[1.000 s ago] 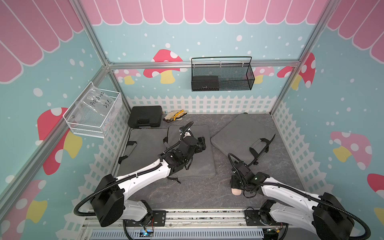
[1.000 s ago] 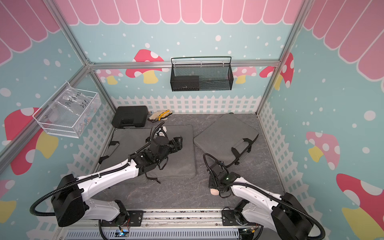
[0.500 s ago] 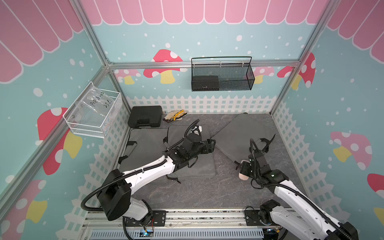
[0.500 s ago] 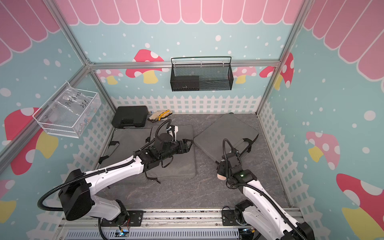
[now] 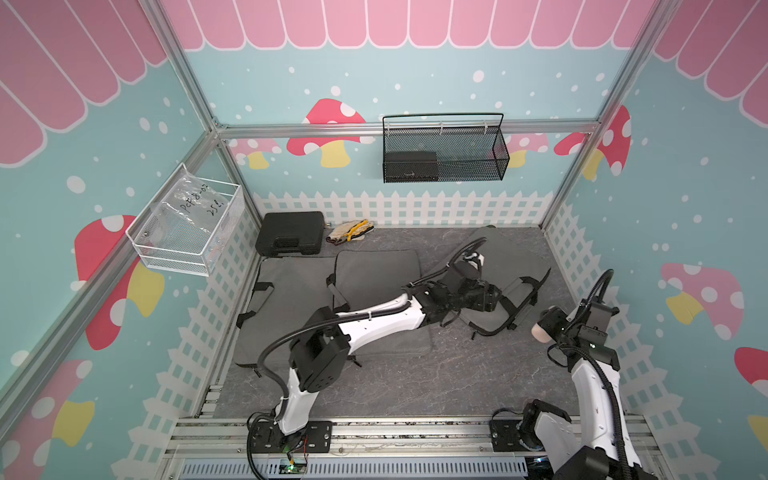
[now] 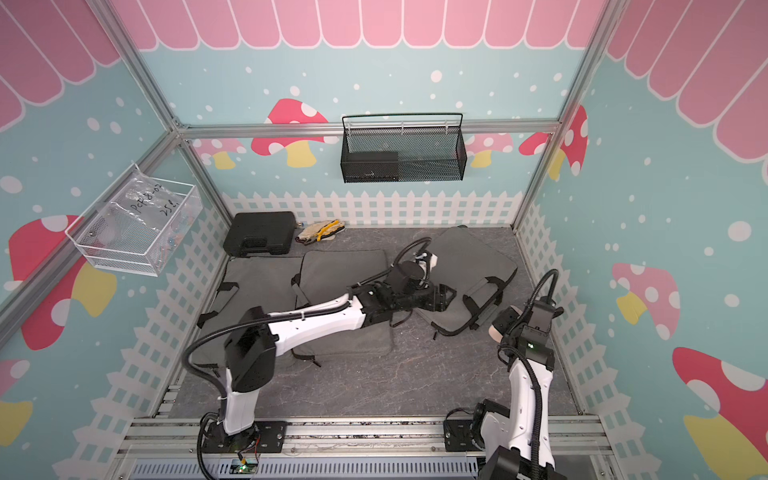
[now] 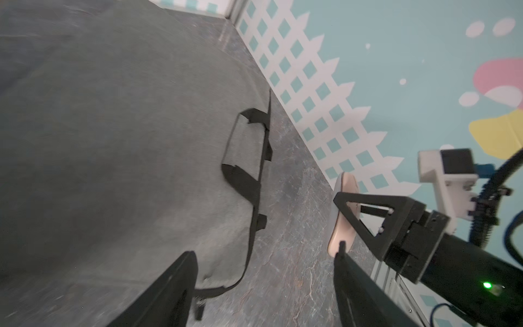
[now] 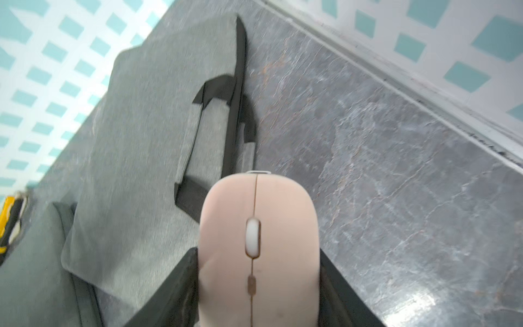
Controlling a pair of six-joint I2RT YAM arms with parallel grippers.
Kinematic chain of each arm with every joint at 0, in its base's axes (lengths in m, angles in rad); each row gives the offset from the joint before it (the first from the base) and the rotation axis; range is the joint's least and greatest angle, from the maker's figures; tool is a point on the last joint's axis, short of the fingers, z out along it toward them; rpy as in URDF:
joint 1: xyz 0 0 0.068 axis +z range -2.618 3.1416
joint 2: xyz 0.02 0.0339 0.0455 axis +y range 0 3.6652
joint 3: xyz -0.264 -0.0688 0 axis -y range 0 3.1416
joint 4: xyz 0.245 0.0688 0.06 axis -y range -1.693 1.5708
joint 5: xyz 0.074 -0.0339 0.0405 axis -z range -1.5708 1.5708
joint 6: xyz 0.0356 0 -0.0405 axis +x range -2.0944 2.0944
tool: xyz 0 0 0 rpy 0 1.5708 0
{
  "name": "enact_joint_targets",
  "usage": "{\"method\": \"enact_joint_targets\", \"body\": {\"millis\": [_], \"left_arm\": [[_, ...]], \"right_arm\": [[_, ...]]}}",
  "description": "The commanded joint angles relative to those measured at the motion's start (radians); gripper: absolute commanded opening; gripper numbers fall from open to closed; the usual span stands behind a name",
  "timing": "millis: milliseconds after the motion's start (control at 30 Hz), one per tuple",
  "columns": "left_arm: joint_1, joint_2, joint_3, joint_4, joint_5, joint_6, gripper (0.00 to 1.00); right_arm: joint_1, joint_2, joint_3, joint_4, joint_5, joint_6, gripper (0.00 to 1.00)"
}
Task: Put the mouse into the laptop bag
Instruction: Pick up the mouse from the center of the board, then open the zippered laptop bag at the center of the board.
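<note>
In both top views, the right gripper (image 5: pixel 546 325) holds the pink mouse (image 5: pixel 539 333) in the air, near the grey laptop bag (image 5: pixel 513 257) but apart from it. The left gripper (image 5: pixel 492 297) hovers over the bag beside its handle.

Left wrist view: its jaws stand spread, nothing between them.

Right wrist view: the jaws pinch the mouse by its sides.

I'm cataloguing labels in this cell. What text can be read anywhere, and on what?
"Pcf8-02" (last digit unsure), handwritten on the clear plastic bag in the white wire basket.
"25" plus an unclear mark, below it.
Pale print on the black box in the black mesh basket: too small to read.
</note>
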Motion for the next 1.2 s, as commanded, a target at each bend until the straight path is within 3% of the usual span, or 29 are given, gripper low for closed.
{"method": "enact_joint_targets", "body": {"millis": [0,100,233,433,567,667,767,1033,1167], "left_arm": [[-0.023,0.150,0.213,-0.144,0.004,0.064,0.78],[-0.023,0.318,0.439,-0.264,-0.030,0.069,0.78],[-0.024,0.505,0.699,-0.393,-0.118,0.088,0.80],[-0.024,0.708,0.898,-0.386,-0.317,0.126,0.89],[-0.026,0.780,0.922,-0.311,-0.347,0.144,0.87],[-0.049,0.796,0.887,-0.257,-0.355,0.151,0.80],[-0.086,0.813,0.886,-0.230,-0.435,0.184,0.65],[-0.058,0.798,0.859,-0.229,-0.444,0.153,0.01],[-0.050,0.698,0.785,-0.225,-0.434,0.138,0.00]], "right_arm": [[-0.058,-0.010,0.010,0.075,-0.092,-0.014,0.50],[-0.069,0.027,0.001,0.117,-0.157,-0.016,0.49],[-0.069,0.041,-0.008,0.139,-0.147,-0.024,0.48],[-0.069,0.035,-0.021,0.168,-0.215,-0.020,0.48],[-0.069,0.026,-0.037,0.175,-0.247,-0.022,0.48],[-0.069,0.007,-0.049,0.169,-0.245,-0.031,0.48],[-0.069,0.008,-0.054,0.180,-0.265,-0.028,0.48],[-0.069,0.018,-0.067,0.207,-0.287,-0.016,0.48],[-0.069,0.064,-0.049,0.231,-0.311,-0.008,0.48]]}}
